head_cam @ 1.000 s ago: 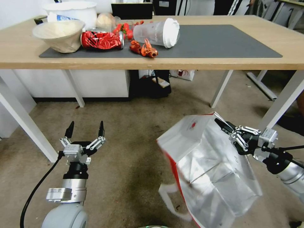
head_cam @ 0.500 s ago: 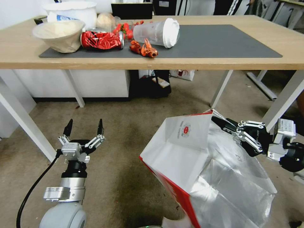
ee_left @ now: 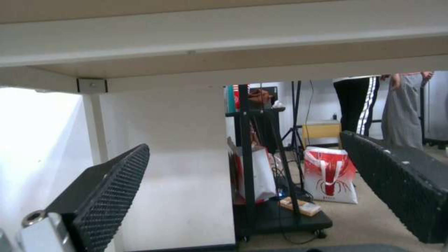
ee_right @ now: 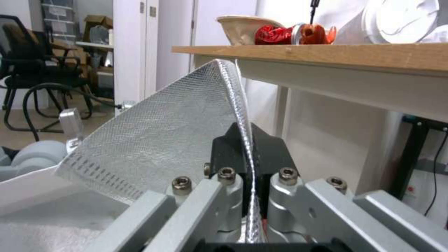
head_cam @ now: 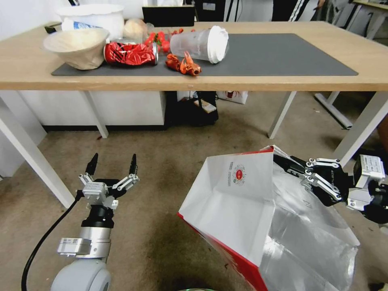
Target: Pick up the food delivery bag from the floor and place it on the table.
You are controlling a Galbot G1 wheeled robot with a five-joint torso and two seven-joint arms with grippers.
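Observation:
The food delivery bag [head_cam: 238, 198], white with a red edge, a round red logo and silver foil lining, hangs tilted above the floor [head_cam: 169, 169] at lower right, its mouth open. My right gripper [head_cam: 285, 161] is shut on the bag's foil rim [ee_right: 233, 105], pinched between its two black fingers. My left gripper [head_cam: 113, 165] hovers open over the floor at lower left, nothing between its fingers [ee_left: 112, 196]. The light wood table [head_cam: 262, 83] with its dark grey mat [head_cam: 283, 52] stretches across the far side, above the bag.
On the table's left end sit a beige bowl [head_cam: 76, 46], a crushed red can, a tipped clear cup [head_cam: 200, 43], red crayfish shells [head_cam: 184, 64] and a white tub [head_cam: 93, 16]. White table legs [head_cam: 281, 114] and a black cart [head_cam: 194, 107] stand underneath.
My right gripper has lifted the bag and drawn it toward me, so its white panel faces up more and looks larger. The left arm has barely shifted.

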